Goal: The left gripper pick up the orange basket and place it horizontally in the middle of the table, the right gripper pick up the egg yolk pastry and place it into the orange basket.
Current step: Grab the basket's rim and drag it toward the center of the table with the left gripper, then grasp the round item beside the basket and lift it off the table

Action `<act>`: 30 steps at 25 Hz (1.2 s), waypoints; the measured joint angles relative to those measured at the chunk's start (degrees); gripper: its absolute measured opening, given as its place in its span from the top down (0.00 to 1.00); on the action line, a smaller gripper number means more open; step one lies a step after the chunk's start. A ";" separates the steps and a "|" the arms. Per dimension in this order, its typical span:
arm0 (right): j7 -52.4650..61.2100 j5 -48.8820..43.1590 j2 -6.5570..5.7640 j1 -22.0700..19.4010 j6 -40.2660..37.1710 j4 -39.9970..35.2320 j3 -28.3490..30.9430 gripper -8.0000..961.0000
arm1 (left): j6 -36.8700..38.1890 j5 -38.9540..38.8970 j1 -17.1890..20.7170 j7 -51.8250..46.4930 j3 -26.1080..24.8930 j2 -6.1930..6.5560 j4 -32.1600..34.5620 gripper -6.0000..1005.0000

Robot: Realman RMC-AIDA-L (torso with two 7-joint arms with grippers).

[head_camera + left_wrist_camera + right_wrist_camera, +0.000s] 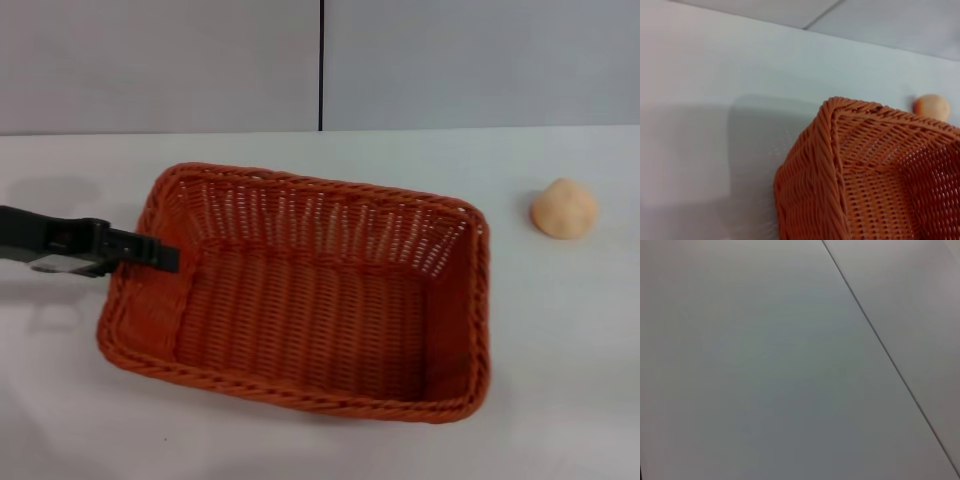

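We are reaching left gripper [160, 254] from frame left onto orange basket [310, 300] left rim at centre; whether its fingers are closed, we cannot tell. Egg yolk pastry [564, 208] sitting upper right on table [560, 380], apart from basket.

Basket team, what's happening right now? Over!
Left tool at orange basket left rim, grip unclear. Right tool out of view. Egg yolk pastry on table, outside basket. Nothing in the way.

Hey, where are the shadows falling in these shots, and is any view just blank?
Head view: soft grey shadows lie on the table near the left gripper and under the orange basket. Left wrist view: a broad grey shadow covers the table beside the basket's corner. Right wrist view: only plain pale surface crossed by one dark seam line.
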 joint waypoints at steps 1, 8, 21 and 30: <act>0.00 0.00 0.00 0.02 0.00 0.00 0.00 0.36 | -0.08 0.14 -0.42 -0.04 0.71 -0.02 -0.09 0.24; 0.00 0.00 0.13 -0.14 -0.09 -0.08 0.08 0.36 | -1.62 2.37 -0.98 -0.29 0.85 1.98 -0.25 0.24; 21.01 -8.21 -1.07 -1.47 4.41 -8.07 -2.69 0.37 | -13.97 -2.99 -0.92 9.01 -9.32 1.24 2.47 0.24; 60.03 -38.76 -8.58 -1.94 6.87 -23.27 -6.31 0.37 | -31.63 -32.63 0.51 34.73 -9.15 -0.42 -12.22 0.24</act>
